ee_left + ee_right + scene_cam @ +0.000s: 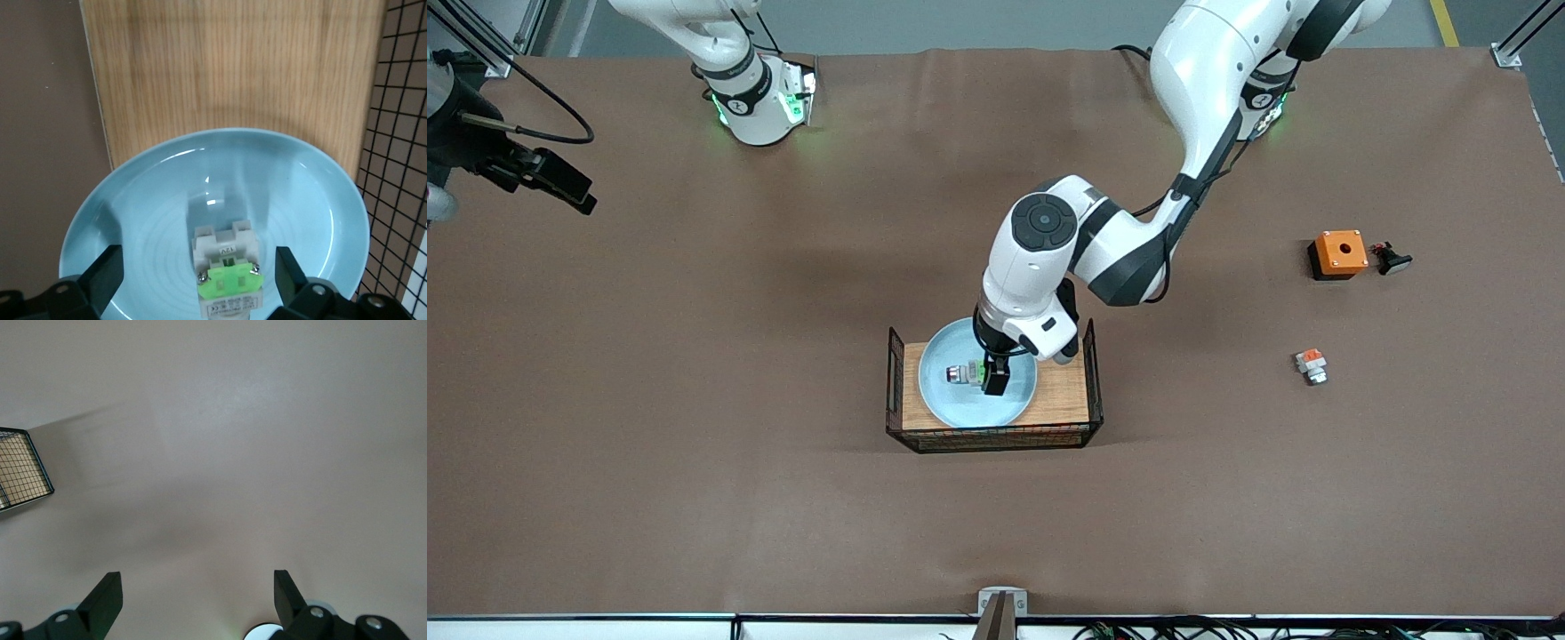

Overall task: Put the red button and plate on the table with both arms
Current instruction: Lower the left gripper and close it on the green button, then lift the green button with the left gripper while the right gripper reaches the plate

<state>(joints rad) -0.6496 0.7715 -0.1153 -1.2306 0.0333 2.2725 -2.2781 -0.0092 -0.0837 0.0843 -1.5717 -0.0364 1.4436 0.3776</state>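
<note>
Left gripper (193,283) sits low inside the plate (133,207), jaws spread wide, 1 finger on each side of the red button (225,277) without touching it. The button lies on the plate's floor, its lower end cut off in the left wrist view and partly masked by the wrist in the front view. The plate rests on a wooden board (1063,391) with black wire ends (895,378), which stands on the table (694,356). Right gripper (193,600) waits with jaws apart over bare cloth at the right arm's end of the table; in the front view (560,187) it is easy to make out. An orange box (1339,252) and an orange-patched part (1311,364) lie toward the left arm's end.
</note>
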